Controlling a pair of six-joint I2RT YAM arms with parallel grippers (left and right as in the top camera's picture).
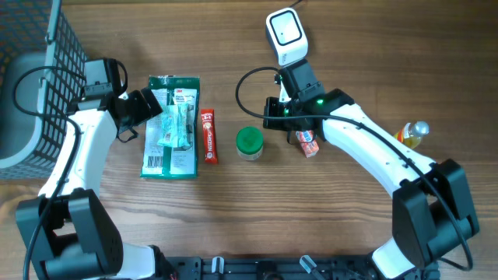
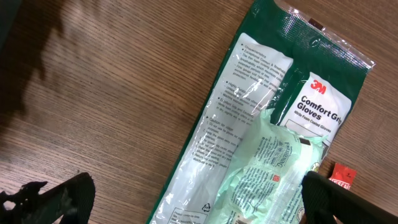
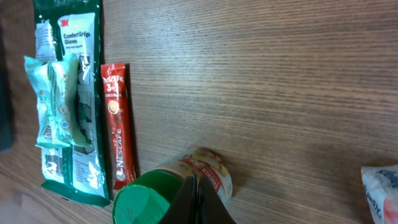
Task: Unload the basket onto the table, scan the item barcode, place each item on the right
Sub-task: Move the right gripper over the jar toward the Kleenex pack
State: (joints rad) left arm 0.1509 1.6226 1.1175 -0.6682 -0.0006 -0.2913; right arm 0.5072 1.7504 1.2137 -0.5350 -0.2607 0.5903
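A green 3M glove pack lies flat at the left, with a pale green packet on top of it. My left gripper hovers over the pack's left edge, open. In the left wrist view its fingers straddle the pale green packet and the glove pack without touching them. A red Nescafe stick lies beside the pack. A green-lidded jar stands at mid-table. My right gripper is shut and empty, its fingertips behind and to the right of the jar. A white barcode scanner sits at the back.
A dark wire basket stands at the far left. A small red and white packet lies under the right arm. A yellow bottle stands at the right. A black cable loops beside the right gripper.
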